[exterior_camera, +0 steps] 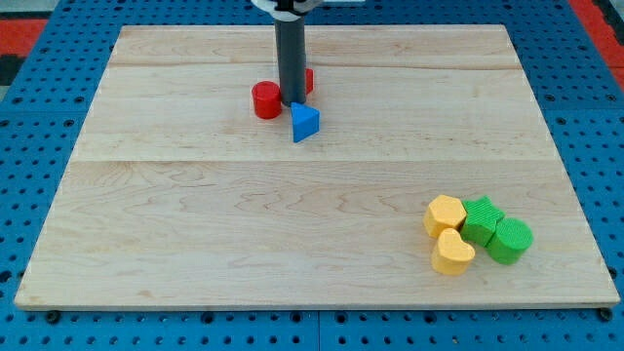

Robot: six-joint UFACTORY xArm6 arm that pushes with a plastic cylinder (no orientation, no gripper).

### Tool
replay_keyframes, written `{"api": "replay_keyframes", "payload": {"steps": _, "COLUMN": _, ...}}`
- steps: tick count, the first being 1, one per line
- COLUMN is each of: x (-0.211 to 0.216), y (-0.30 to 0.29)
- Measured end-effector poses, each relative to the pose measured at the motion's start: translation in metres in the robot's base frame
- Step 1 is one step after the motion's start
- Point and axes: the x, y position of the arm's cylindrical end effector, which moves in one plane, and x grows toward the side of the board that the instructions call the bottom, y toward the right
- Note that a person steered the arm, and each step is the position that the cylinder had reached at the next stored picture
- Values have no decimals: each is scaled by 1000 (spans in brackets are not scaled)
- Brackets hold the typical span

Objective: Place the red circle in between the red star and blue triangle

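The red circle [265,100] stands on the wooden board near the view's top, left of my rod. The blue triangle [304,122] lies just right of and below it. The red star [307,80] is mostly hidden behind the rod; only a red edge shows at the rod's right. My tip [292,103] rests on the board between the red circle and the blue triangle, just above the triangle and close to both.
At the view's lower right sits a cluster: a yellow hexagon [446,214], a yellow heart [452,253], a green star [482,220] and a green circle [510,241]. The wooden board [195,244] lies on a blue pegboard.
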Motion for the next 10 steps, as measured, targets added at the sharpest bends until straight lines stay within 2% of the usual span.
{"api": "replay_keyframes", "payload": {"steps": 2, "x": 38, "y": 20}}
{"api": "replay_keyframes", "payload": {"steps": 3, "x": 40, "y": 23}}
{"api": "replay_keyframes", "payload": {"steps": 4, "x": 41, "y": -19}}
{"api": "replay_keyframes", "payload": {"steps": 5, "x": 41, "y": -88}}
{"api": "replay_keyframes", "payload": {"steps": 6, "x": 21, "y": -122}}
{"api": "replay_keyframes", "payload": {"steps": 7, "x": -1, "y": -88}}
{"api": "replay_keyframes", "payload": {"steps": 8, "x": -2, "y": -57}}
{"api": "replay_keyframes", "payload": {"steps": 10, "x": -2, "y": -49}}
